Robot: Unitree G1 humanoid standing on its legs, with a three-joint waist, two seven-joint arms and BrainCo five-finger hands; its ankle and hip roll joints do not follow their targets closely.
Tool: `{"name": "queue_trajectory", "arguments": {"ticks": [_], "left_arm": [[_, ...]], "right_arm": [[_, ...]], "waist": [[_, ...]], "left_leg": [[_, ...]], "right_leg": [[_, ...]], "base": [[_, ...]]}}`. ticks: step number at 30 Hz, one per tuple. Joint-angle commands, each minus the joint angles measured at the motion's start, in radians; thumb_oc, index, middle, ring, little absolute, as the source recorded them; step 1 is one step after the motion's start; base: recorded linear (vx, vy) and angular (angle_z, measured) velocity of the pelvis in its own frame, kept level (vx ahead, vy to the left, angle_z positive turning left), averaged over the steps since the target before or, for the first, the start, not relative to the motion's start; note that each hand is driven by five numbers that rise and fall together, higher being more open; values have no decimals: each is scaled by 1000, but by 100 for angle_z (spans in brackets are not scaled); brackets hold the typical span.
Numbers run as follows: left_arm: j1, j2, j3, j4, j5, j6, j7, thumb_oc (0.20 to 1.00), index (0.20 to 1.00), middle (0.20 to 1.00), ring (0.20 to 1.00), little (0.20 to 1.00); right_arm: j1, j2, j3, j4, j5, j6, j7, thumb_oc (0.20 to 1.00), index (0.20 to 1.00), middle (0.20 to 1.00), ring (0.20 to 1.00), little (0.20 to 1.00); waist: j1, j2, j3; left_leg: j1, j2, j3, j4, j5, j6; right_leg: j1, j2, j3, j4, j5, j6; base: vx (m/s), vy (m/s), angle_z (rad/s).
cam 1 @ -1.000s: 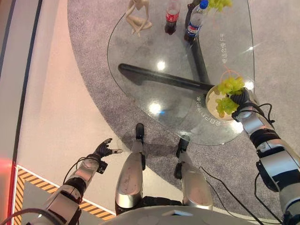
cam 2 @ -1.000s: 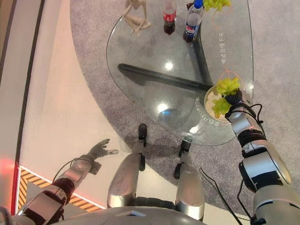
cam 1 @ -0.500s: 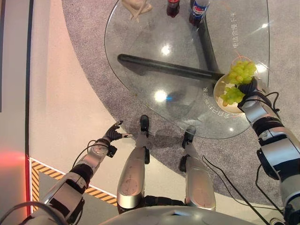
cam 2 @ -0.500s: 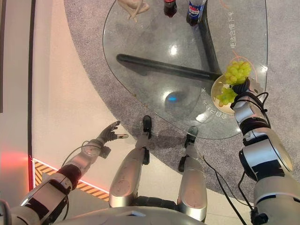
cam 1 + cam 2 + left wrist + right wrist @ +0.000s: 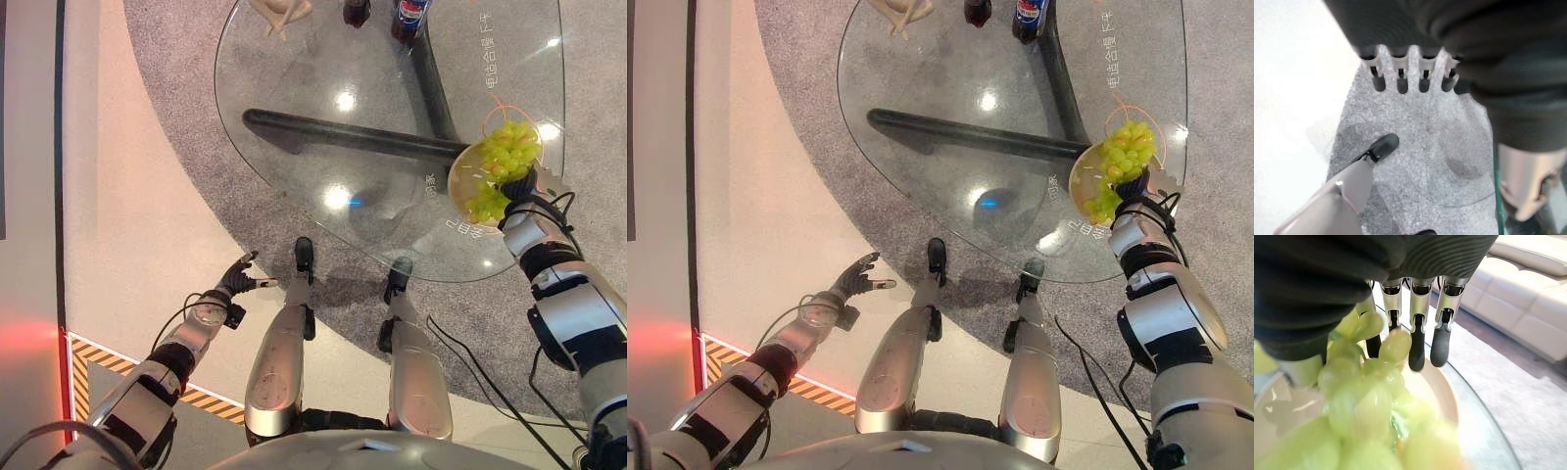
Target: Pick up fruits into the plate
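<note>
Fingers of the left hand (image 5: 235, 281) are straight and loosely spread, holding nothing; that hand hangs high over the floor, well apart from the counter (image 5: 313, 88), its arm stretched out and down. On the counter's far edge stand a figurine (image 5: 277, 12) and two bottles (image 5: 411, 18). At the counter's right edge sits the plate (image 5: 457, 186), with grapes (image 5: 509, 147) heaped in it. The right hand (image 5: 516, 188) is at the plate with its forearm angled in from below; its fingers (image 5: 1416, 340) point down among the grapes, and I cannot tell whether they pinch the bunch. The step in hand looks like setting grapes into the plate. Next should come letting go and lifting the hand clear without dragging fruit over the rim.
</note>
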Motion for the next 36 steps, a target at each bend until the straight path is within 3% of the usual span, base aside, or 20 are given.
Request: {"name": "queue_trajectory", "arguments": {"ticks": [1,11,17,25,30,36], "left_arm": [[-23,-42,-47,47,-16,-15,14,1000,1000,1000,1000,1000],[-23,-45,-37,64,-19,-8,-1,1000,1000,1000,1000,1000],[-16,-47,-7,84,-5,5,-26,1000,1000,1000,1000,1000],[58,-48,46,127,-26,30,-84,1000,1000,1000,1000,1000],[173,-87,129,160,-54,52,-126,1000,1000,1000,1000,1000],[268,-144,215,258,-76,62,-155,1000,1000,1000,1000,1000]], "right_arm": [[-53,-58,45,38,-32,10,-56,1000,1000,1000,1000,1000],[-30,-44,30,29,3,-39,-65,1000,1000,1000,1000,1000],[32,-20,-23,-8,96,-115,-97,1000,1000,1000,1000,1000],[266,57,-111,-153,288,-246,-84,1000,1000,1000,1000,1000],[565,180,-220,-277,540,-387,98,1000,1000,1000,1000,1000],[768,342,-257,-204,652,-441,324,1000,1000,1000,1000,1000]], "waist": [[-5,11,-25],[-7,-1,-25],[-11,-26,-27],[-29,-79,-116],[-52,-118,-212],[-64,-131,-332]], "left_leg": [[-10,-45,-32,95,-210,10],[37,-41,-24,83,-214,8],[114,-32,-9,66,-224,6],[203,-19,16,31,-235,1],[280,-16,42,23,-252,1],[359,-15,62,14,-273,4]], "right_leg": [[-91,-5,-32,165,-133,-12],[-51,-2,-34,155,-134,-10],[26,0,-37,139,-137,-5],[122,-3,-23,95,-131,6],[207,-12,-10,49,-117,18],[294,-16,-17,11,-116,26]], "base": [[0,0,0],[-8,17,0],[-15,27,2],[23,38,2],[107,29,-7],[177,28,-9]]}}
